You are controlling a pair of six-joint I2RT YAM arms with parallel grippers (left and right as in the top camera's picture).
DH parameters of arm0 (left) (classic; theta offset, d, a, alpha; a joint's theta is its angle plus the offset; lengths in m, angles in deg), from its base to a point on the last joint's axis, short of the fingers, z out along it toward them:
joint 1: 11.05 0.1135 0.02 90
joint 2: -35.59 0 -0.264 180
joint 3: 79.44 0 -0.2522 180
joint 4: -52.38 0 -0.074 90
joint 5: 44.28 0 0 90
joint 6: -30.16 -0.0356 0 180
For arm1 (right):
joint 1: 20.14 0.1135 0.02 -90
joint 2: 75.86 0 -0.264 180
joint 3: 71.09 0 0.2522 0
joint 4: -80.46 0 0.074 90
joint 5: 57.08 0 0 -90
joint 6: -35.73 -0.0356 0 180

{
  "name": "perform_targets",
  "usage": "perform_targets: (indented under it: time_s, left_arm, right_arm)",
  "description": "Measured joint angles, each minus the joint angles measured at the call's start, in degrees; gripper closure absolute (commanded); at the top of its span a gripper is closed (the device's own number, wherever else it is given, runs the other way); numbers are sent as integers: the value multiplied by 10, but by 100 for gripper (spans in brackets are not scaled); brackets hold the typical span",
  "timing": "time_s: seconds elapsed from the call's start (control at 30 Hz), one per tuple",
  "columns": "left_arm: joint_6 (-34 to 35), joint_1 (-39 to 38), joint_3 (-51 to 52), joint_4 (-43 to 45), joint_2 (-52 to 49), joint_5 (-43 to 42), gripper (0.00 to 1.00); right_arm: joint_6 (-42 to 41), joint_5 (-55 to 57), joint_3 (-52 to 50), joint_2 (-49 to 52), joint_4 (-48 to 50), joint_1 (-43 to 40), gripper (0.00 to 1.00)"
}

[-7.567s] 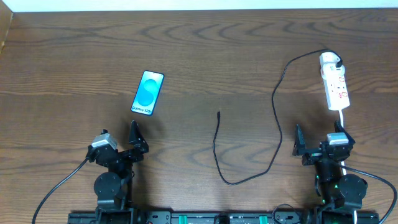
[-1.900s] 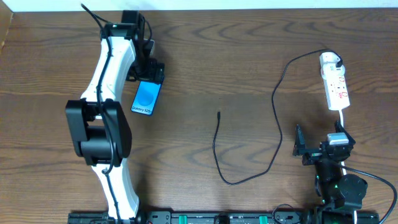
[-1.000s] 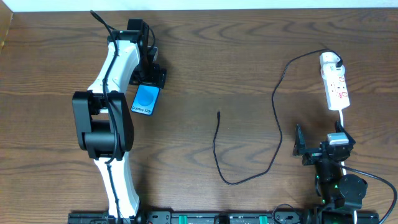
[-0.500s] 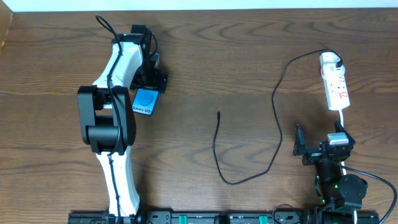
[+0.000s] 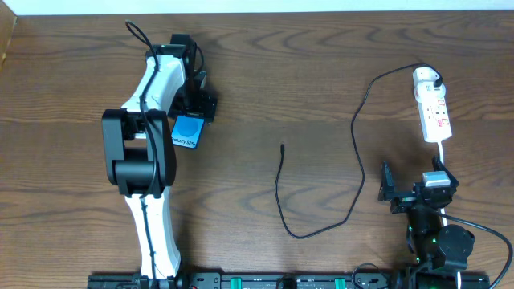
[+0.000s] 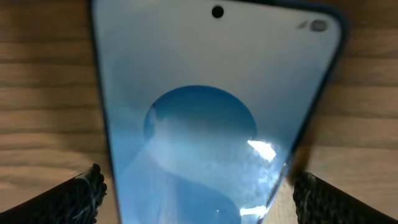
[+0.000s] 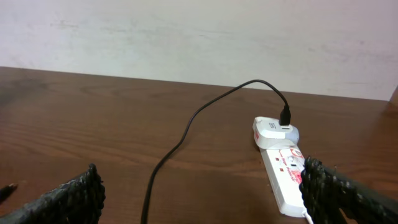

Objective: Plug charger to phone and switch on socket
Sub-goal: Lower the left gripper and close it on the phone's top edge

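The phone (image 5: 186, 133) lies flat at the left of the table, blue screen up, and fills the left wrist view (image 6: 205, 124). My left gripper (image 5: 195, 103) is open over the phone's middle, with one finger on each side of it and small gaps showing (image 6: 196, 202). The charger (image 5: 277, 189) loops across the middle of the table, its free plug tip (image 5: 283, 147) lying loose. Its other end runs to the white socket (image 5: 432, 112) at the far right, also seen in the right wrist view (image 7: 283, 177). My right gripper (image 5: 411, 186) is open and empty, near the front edge.
The wooden table's (image 5: 321, 64) far edge meets a white wall (image 7: 199, 37). The charger's cable (image 7: 186, 134) curves between my right gripper and the middle of the table. The socket's white cord (image 5: 442, 152) runs down towards my right arm.
My left arm has left its rest pose and reached out to the phone. In the last second its gripper has shifted slightly right and settled over the phone's middle. The right arm is still.
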Motion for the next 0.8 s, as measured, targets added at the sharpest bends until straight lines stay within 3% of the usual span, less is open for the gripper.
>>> perform_targets:
  time_s: [0.8]
  left_arm:
    - [2, 1, 0, 0, -3, -16, 2]
  right_arm:
    - [0, 0, 0, 0, 0, 0, 1]
